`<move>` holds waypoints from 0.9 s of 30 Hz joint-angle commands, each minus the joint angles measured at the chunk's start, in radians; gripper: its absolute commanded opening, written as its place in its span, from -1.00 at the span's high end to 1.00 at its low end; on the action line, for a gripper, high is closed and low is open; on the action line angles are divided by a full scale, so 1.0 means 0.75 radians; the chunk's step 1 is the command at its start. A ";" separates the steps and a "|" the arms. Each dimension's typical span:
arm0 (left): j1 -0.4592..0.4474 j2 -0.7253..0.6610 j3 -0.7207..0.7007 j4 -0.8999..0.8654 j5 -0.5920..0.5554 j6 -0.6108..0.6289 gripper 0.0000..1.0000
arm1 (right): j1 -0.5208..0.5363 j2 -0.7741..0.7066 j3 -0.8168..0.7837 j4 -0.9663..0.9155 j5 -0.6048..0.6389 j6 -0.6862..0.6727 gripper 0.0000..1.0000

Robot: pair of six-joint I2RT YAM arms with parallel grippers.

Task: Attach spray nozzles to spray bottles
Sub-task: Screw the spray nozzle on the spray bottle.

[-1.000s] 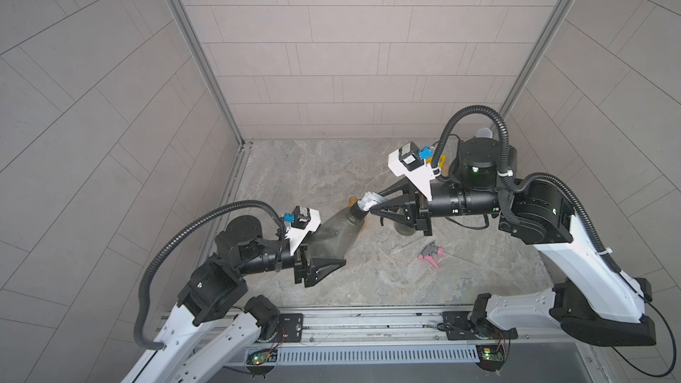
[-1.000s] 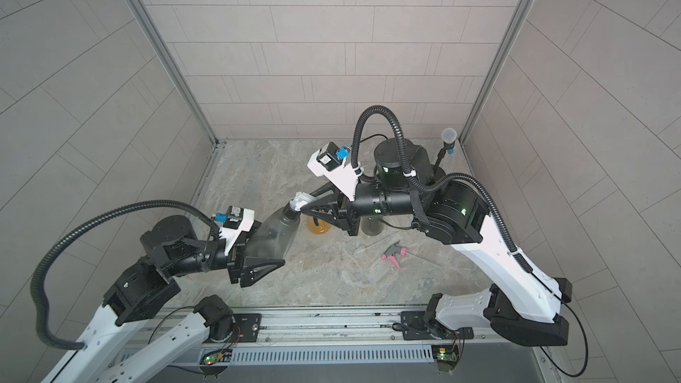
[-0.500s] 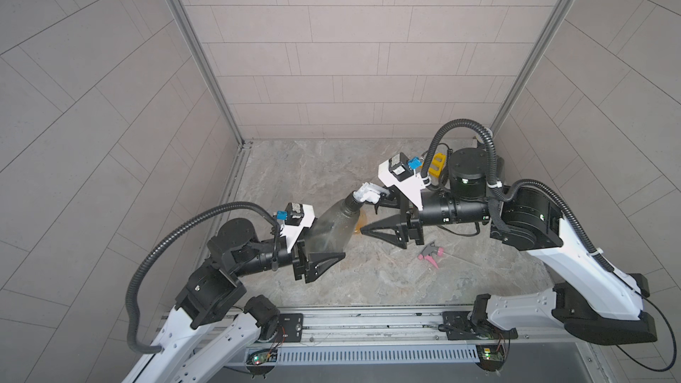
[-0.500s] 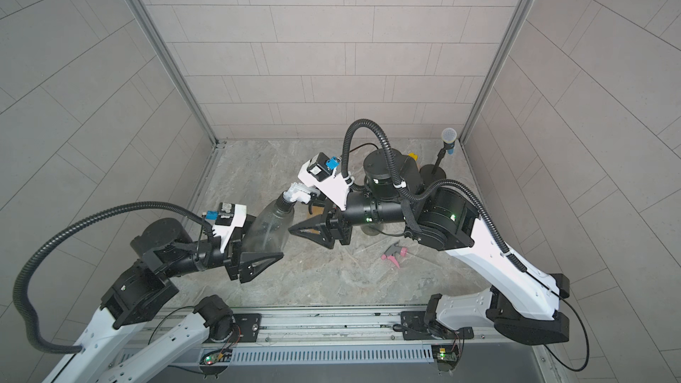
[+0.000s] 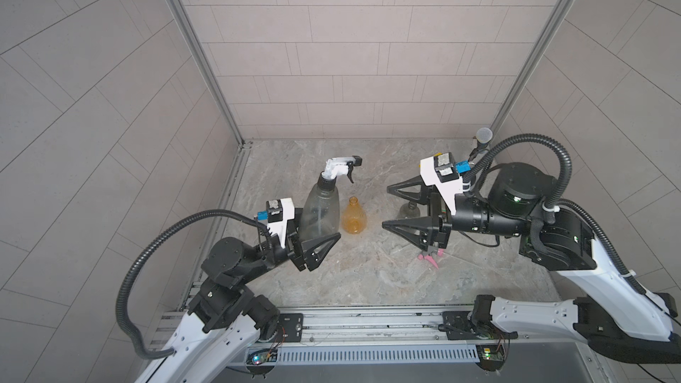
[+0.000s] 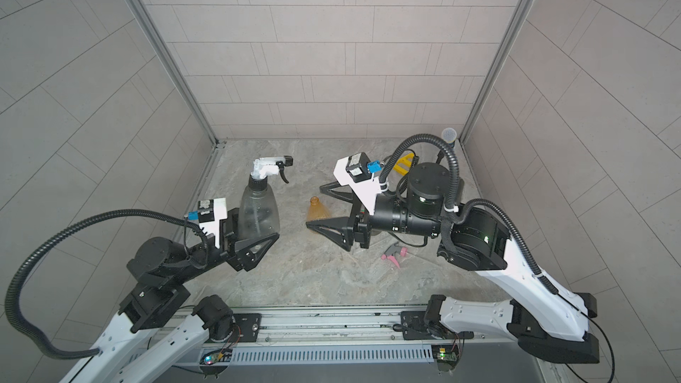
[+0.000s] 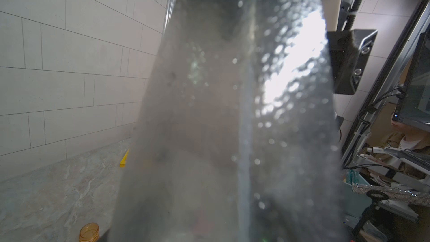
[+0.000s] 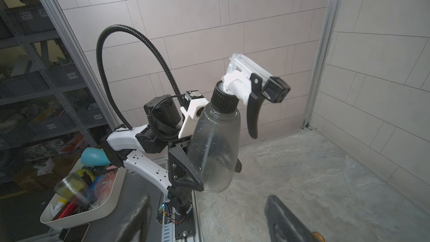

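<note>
a blurred grey bottle (image 7: 232, 124) fills the view, seemingly droplet-speckled; an amber bottle neck (image 7: 89, 231) nearby.

Nozzle (image 5: 339, 168) on btl (image 5: 320, 211); 2nd btl (image 5: 353, 219) just R of it.

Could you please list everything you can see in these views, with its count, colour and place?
grey bottle: one, smoky grey, held neck-up at the left
white-and-black nozzle: one, on that bottle's neck
amber bottle: one, orange, standing mid-table, no nozzle
second grey bottle: one, smoky grey, partly hidden behind the right gripper
grey-and-pink nozzle: one, lying on the table under the right arm
microphone: one, grey head, back right corner
yellow piece: one, back of the table
table: one, marbled grey
left gripper: black, shut on the grey bottle
right gripper: black, open, empty
</note>
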 commanded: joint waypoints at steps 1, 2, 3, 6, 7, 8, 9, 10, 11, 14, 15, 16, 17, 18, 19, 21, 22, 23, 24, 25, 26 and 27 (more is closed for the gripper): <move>-0.005 0.006 -0.110 0.378 -0.080 -0.150 1.00 | 0.009 -0.077 -0.111 0.206 0.053 0.031 -0.54; -0.005 0.020 -0.156 0.490 -0.080 -0.178 1.00 | 0.009 -0.093 -0.140 0.234 0.058 0.037 -0.54; -0.005 0.040 -0.193 0.584 -0.079 -0.205 1.00 | 0.009 -0.104 -0.159 0.245 0.059 0.037 -0.51; -0.009 0.124 -0.240 0.741 -0.045 -0.254 1.00 | 0.009 -0.119 -0.199 0.253 0.078 0.035 -0.48; -0.011 0.152 -0.247 0.788 -0.025 -0.265 1.00 | 0.007 -0.122 -0.208 0.257 0.080 0.031 -0.49; -0.014 0.184 -0.255 0.839 -0.003 -0.280 1.00 | 0.007 -0.129 -0.222 0.262 0.081 0.025 -0.49; -0.019 0.210 -0.267 0.892 0.009 -0.296 1.00 | 0.005 -0.134 -0.234 0.265 0.087 0.018 -0.50; -0.021 0.229 -0.279 0.940 0.014 -0.308 1.00 | 0.004 -0.138 -0.243 0.265 0.096 0.012 -0.51; -0.023 0.246 -0.291 0.982 0.019 -0.323 1.00 | -0.005 -0.142 -0.254 0.269 0.093 0.010 -0.51; -0.030 0.276 -0.295 1.003 0.037 -0.326 1.00 | -0.023 -0.127 -0.268 0.305 0.037 0.025 -0.50; -0.035 0.282 -0.295 1.007 0.041 -0.323 1.00 | -0.024 -0.114 -0.266 0.318 0.026 0.031 -0.46; -0.038 0.284 -0.297 1.009 0.044 -0.316 1.00 | -0.024 -0.100 -0.258 0.328 0.020 0.035 -0.41; -0.044 0.283 -0.299 1.011 0.045 -0.308 1.00 | -0.024 -0.081 -0.250 0.342 0.009 0.041 -0.36; -0.047 0.277 -0.299 1.007 0.046 -0.298 1.00 | -0.024 -0.065 -0.243 0.364 -0.005 0.054 -0.33; -0.050 0.271 -0.298 0.996 0.045 -0.288 1.00 | -0.024 -0.045 -0.235 0.382 -0.013 0.069 -0.31; -0.059 0.251 -0.288 0.947 0.047 -0.259 1.00 | -0.024 -0.006 -0.218 0.429 -0.039 0.111 -0.28; -0.066 0.243 -0.282 0.918 0.047 -0.244 1.00 | -0.024 0.011 -0.210 0.450 -0.055 0.135 -0.26; -0.071 0.233 -0.276 0.891 0.046 -0.227 1.00 | -0.024 0.035 -0.198 0.469 -0.072 0.165 -0.24; -0.078 0.227 -0.268 0.867 0.049 -0.216 1.00 | -0.024 0.054 -0.193 0.500 -0.091 0.195 -0.23; -0.083 0.220 -0.261 0.845 0.051 -0.204 1.00 | -0.024 0.071 -0.188 0.522 -0.098 0.217 -0.22; -0.089 0.214 -0.251 0.816 0.051 -0.190 1.00 | -0.024 0.087 -0.179 0.540 -0.104 0.239 -0.21; -0.093 0.207 -0.243 0.790 0.055 -0.179 1.00 | -0.024 0.099 -0.169 0.555 -0.111 0.256 -0.21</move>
